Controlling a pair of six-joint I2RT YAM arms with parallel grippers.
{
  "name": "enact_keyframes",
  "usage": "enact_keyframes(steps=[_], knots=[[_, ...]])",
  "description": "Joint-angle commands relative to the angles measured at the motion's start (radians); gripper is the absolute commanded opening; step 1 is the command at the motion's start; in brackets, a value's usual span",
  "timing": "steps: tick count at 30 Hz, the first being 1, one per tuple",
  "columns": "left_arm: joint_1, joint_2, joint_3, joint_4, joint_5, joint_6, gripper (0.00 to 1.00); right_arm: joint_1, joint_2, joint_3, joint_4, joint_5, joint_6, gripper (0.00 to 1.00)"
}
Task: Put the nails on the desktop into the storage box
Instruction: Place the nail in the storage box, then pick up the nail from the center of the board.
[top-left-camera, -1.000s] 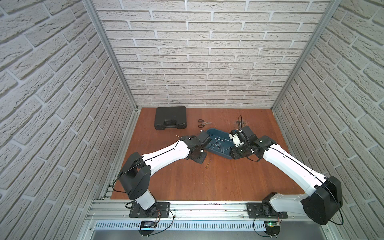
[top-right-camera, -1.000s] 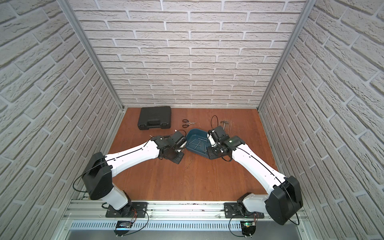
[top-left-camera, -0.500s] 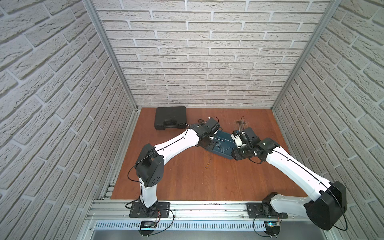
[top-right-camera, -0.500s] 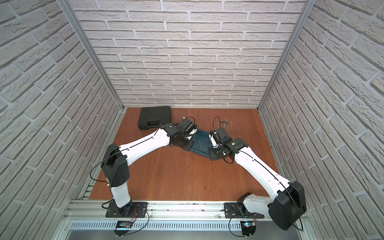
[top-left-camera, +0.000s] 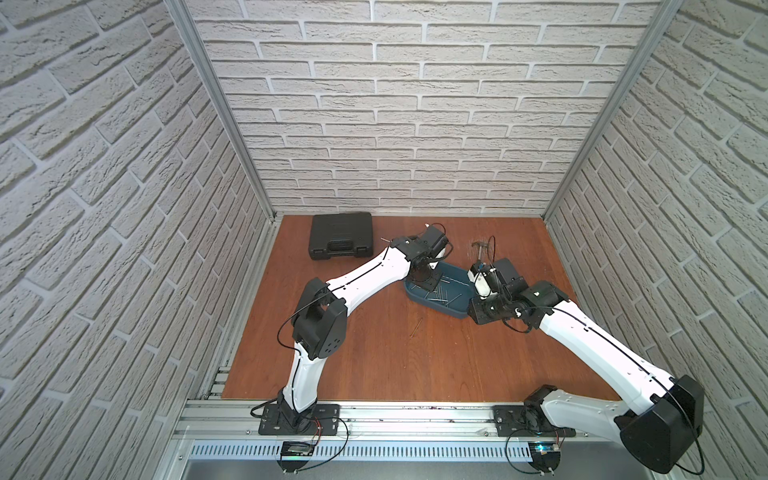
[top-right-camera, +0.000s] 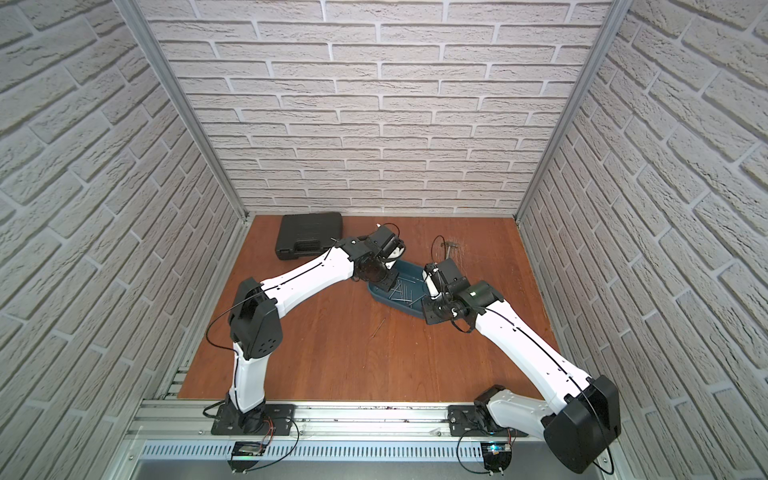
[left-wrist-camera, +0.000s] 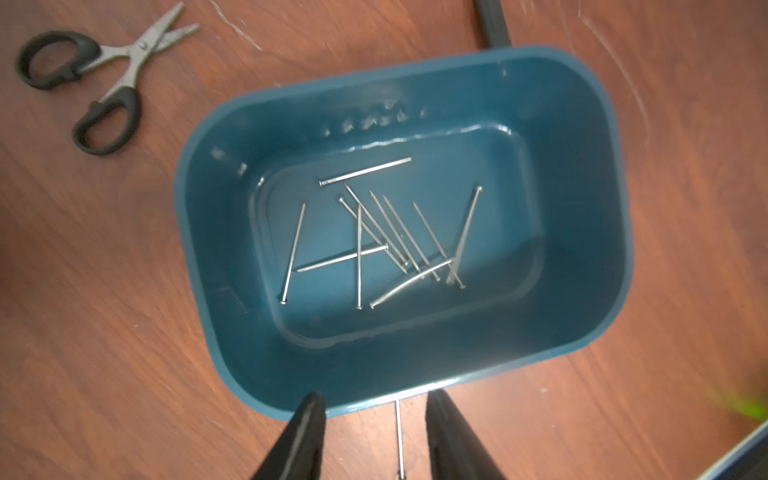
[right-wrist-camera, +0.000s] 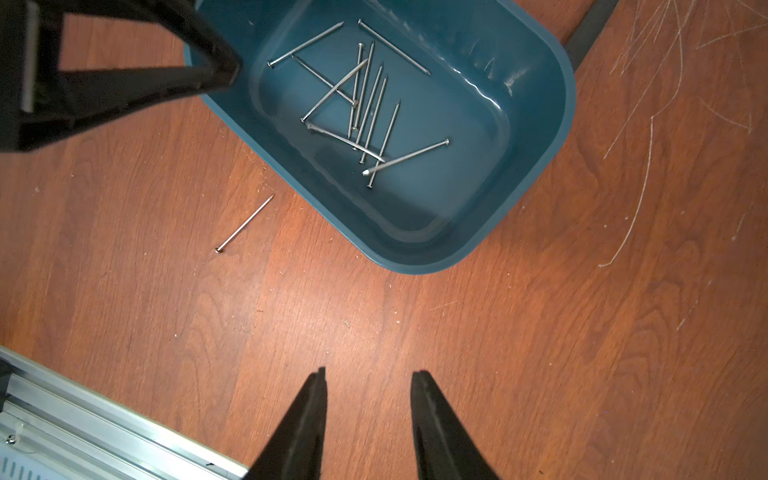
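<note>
The left gripper (left-wrist-camera: 374, 399), shut a second ago, now stands half open over the left end of the teal-blue plastic storage box (left-wrist-camera: 582, 208), its thin silvery metal nail (left-wrist-camera: 399, 436) seemingly falling free inside.

- Your left arm (top-left-camera: 365, 278) runs from the counter's (top-left-camera: 374, 361) front edge, left of centre, toward the back middle, elbow raised and wrist bent downward.
- Your left hand (left-wrist-camera: 374, 399) points down, its two fingers standing apart.
- Your right arm (top-left-camera: 602, 343) stretches from the front-right corner toward the middle, forearm low.
- Your right hand (right-wrist-camera: 370, 374) points down at the counter, fingers parted.
</note>
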Motion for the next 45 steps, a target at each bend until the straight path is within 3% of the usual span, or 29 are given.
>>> enact_keyframes(steps=[1, 8, 21, 29, 45], knots=[[0.010, -0.035, 0.070, -0.021, -0.025, -0.007, 0.56, -0.006, -0.007, 0.001, -0.001, 0.008, 0.013, 0.38], [0.018, -0.117, 0.050, -0.050, -0.061, -0.007, 0.56, -0.007, 0.029, 0.026, 0.008, -0.009, 0.007, 0.38], [-0.008, -0.298, -0.381, 0.046, -0.082, -0.126, 0.49, -0.006, 0.076, 0.048, 0.027, -0.042, -0.002, 0.38], [-0.094, -0.243, -0.535, 0.121, -0.051, -0.225, 0.43, -0.006, 0.090, 0.048, 0.033, -0.055, 0.002, 0.38], [-0.141, -0.116, -0.579, 0.173, -0.006, -0.265, 0.35, -0.006, 0.069, 0.034, 0.016, -0.052, 0.010, 0.38]])
